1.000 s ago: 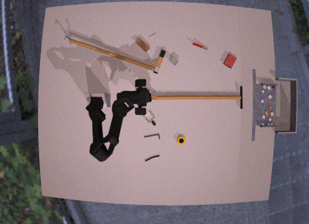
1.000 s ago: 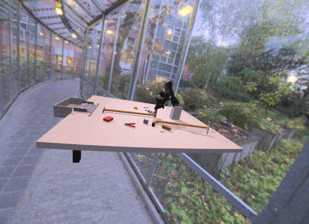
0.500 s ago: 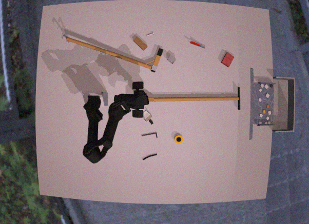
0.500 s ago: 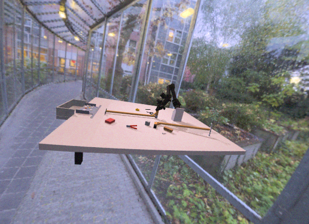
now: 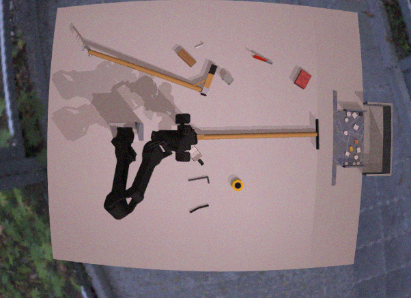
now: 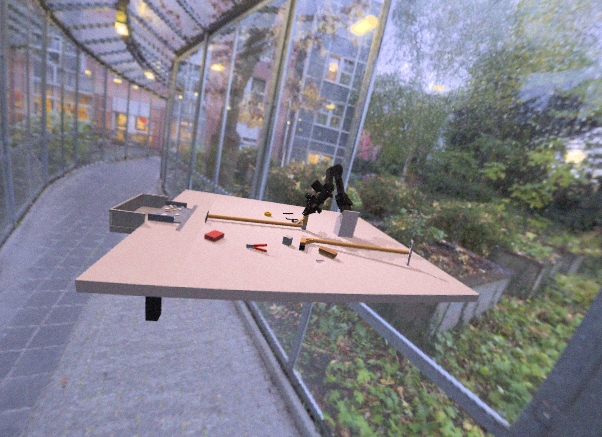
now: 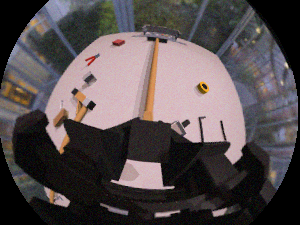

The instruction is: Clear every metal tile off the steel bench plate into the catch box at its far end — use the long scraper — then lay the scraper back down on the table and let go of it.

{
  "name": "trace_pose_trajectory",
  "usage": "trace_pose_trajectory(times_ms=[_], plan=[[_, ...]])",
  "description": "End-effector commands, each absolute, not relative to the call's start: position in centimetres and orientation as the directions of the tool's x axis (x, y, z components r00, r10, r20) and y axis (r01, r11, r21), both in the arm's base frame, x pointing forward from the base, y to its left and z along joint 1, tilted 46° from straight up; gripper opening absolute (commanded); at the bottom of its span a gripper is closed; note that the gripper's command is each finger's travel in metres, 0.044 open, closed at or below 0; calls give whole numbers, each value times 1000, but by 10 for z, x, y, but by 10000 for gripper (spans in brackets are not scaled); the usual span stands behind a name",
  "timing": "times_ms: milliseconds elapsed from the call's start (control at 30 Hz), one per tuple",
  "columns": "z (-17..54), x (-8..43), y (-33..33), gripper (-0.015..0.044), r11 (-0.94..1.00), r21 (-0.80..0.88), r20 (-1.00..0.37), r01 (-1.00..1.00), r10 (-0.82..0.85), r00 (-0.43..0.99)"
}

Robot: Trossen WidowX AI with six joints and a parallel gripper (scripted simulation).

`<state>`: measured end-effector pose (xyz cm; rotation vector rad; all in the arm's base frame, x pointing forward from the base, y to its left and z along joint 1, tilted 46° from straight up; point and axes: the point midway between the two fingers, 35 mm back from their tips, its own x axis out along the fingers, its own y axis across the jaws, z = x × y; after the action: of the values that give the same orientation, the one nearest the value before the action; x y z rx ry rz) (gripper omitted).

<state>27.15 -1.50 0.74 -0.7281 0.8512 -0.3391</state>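
Note:
The long scraper has a wooden handle and a wide black blade. My gripper is shut on its near end, low over the table. The blade is short of the steel bench plate, separated from its grey front strip by a gap. Several white and orange tiles lie scattered on the plate. The catch box adjoins the plate's far end. Whether the blade touches the table cannot be told.
A wooden-handled rake lies to one side, near a brown block, a grey block, red pliers and a red block. A white-and-black item, hex key and yellow roll lie opposite.

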Motion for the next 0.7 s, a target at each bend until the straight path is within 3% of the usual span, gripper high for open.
trace_pose_trajectory(times_ms=[0, 667], plan=[[12, 271, -18, 0, 715, -699, -555, -3, -540, 632], [26, 269, -33, 0, 709, -705, -546, -1, -543, 638]])
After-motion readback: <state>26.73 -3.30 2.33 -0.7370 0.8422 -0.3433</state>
